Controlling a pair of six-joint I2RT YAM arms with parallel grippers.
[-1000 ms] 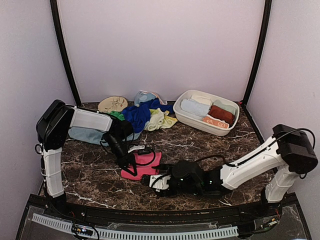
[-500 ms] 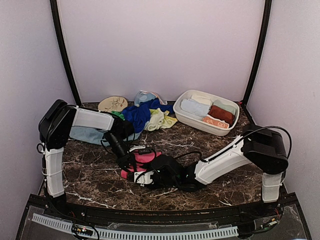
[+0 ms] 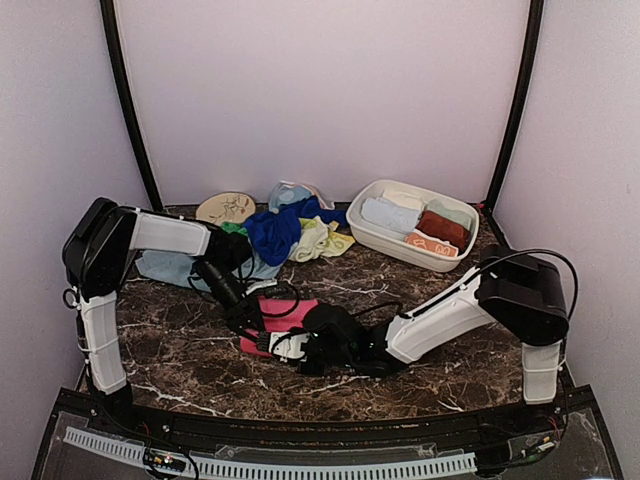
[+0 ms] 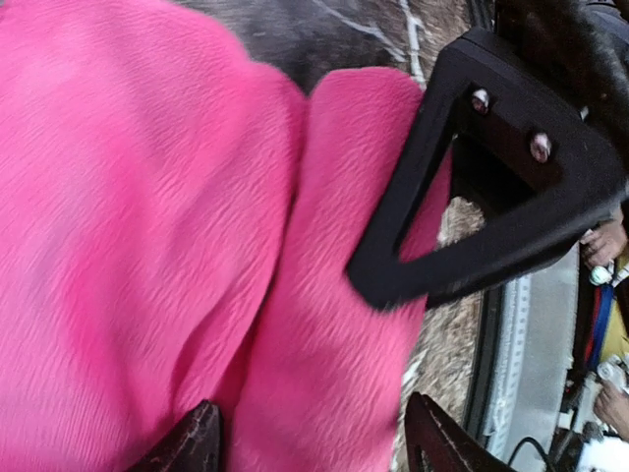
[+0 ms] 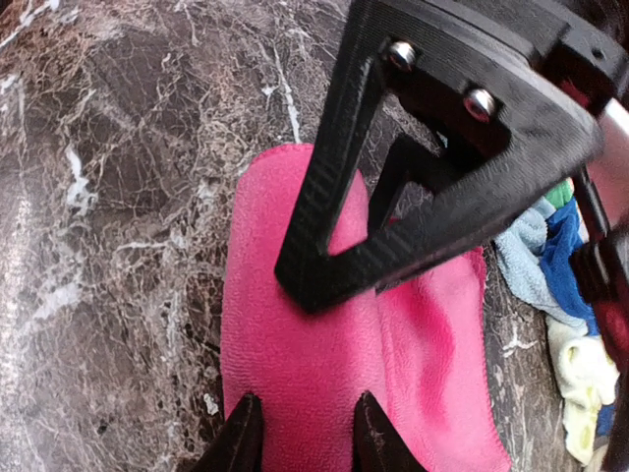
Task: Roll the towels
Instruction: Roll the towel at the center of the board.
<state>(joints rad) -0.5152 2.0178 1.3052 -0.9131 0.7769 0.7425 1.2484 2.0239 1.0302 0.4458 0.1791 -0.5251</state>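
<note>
**Q:** Location of the pink towel point(image 3: 292, 310)?
**A:** It lies folded, left of the white basin point(image 3: 395, 250) and nearer the arm bases.
**Q:** Gripper status?
**A:** The left gripper point(image 4: 314, 447) has its jaws wide apart, straddling a fold and clamping nothing. The right gripper point(image 5: 303, 438) has its jaws narrowed over the towel; grip undetermined.

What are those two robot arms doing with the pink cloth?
They are working on a pink towel lying on the marble table. The left hand sits over it with fingers apart; the right hand has its fingers close together around the towel's edge. More loose towels wait at the back, and rolled towels already lie in the white basin.
</note>
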